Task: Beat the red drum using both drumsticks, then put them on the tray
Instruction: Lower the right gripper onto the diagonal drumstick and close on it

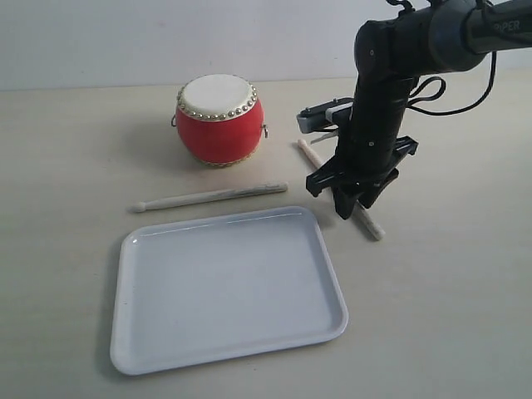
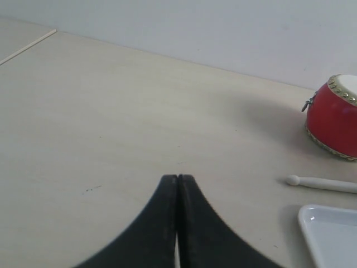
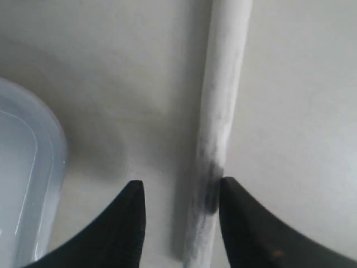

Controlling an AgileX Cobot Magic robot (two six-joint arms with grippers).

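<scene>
Over at about two o'clock from the tray [image 1: 224, 291], the right gripper [image 1: 356, 204] stood nose-down over one drumstick [image 1: 309, 155]. Its fingers [image 3: 131, 223] were apart with the shaft between them, one seemingly brushing it, nothing pinched; lined up, I judged, to close across the stick and lift it for beating. That stick lay flat on the table [image 1: 66, 166], its long axis running from eleven to five o'clock; I couldn't tell which end bore the rounded tip. At the tray's twelve o'clock lay the other drumstick [image 1: 208, 197], stretched nearly nine to three, tip toward nine, with the red drum [image 1: 219, 125] upright just beyond it. Well apart from the drum, the left gripper [image 2: 177, 180] hung with fingers pressed together, empty.
</scene>
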